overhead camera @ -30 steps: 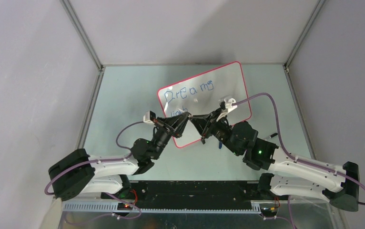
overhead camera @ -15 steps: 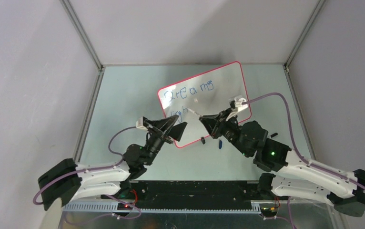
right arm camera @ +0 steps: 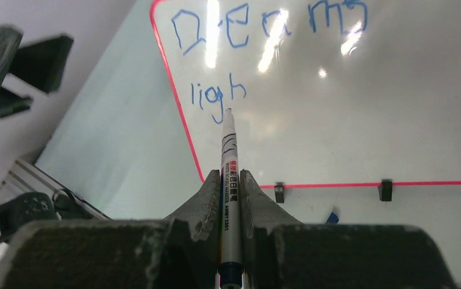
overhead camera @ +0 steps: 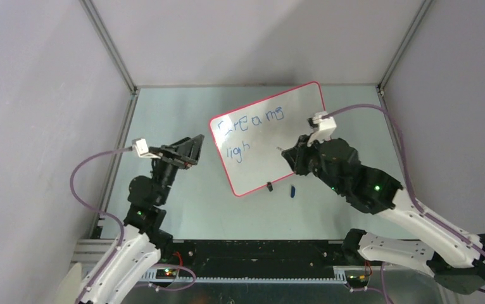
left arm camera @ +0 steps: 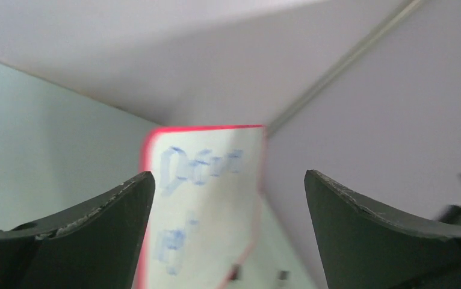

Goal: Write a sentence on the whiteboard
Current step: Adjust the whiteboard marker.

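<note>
Whiteboard (overhead camera: 294,136) lies on the table (overhead camera: 164,120), glossy and stiff, likely to slide under pressure; right gripper (right arm camera: 228,179) clamps the marker (right arm camera: 228,150) mid-barrel, tip beside the sentence (right arm camera: 219,96), reading "Dreams ligh"; left gripper (left arm camera: 228,180) gapes empty, off the board's left edge.

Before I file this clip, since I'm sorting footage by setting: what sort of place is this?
Likely a lab robot cell: plain panel walls on metal frame posts box in a pale green tabletop, with the left arm and right arm bolted at its near edge.
</note>
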Controlling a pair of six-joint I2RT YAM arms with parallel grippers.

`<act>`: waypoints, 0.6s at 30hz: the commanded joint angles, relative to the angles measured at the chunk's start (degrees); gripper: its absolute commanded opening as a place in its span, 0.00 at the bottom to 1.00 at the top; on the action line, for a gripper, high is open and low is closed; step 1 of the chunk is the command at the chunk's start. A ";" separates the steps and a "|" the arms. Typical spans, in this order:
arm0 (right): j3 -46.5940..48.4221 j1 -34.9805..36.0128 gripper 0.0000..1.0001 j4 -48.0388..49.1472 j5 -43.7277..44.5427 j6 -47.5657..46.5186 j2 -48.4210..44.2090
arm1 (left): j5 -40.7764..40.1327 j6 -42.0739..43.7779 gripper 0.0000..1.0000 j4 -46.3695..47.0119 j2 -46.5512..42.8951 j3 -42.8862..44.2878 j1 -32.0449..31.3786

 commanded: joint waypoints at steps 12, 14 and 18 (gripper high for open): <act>5.07 -0.12 0.00 -3.88 -5.75 -4.11 9.49 | 34.87 10.05 0.95 58.13 50.55 -1.12 21.74; 5.05 -0.12 0.00 -3.69 -5.68 -4.40 9.65 | 41.73 6.80 0.91 62.75 54.80 0.22 22.81; 5.06 -0.03 0.00 -2.82 -6.19 -4.76 10.52 | 41.86 3.01 0.83 63.72 57.86 -0.12 24.51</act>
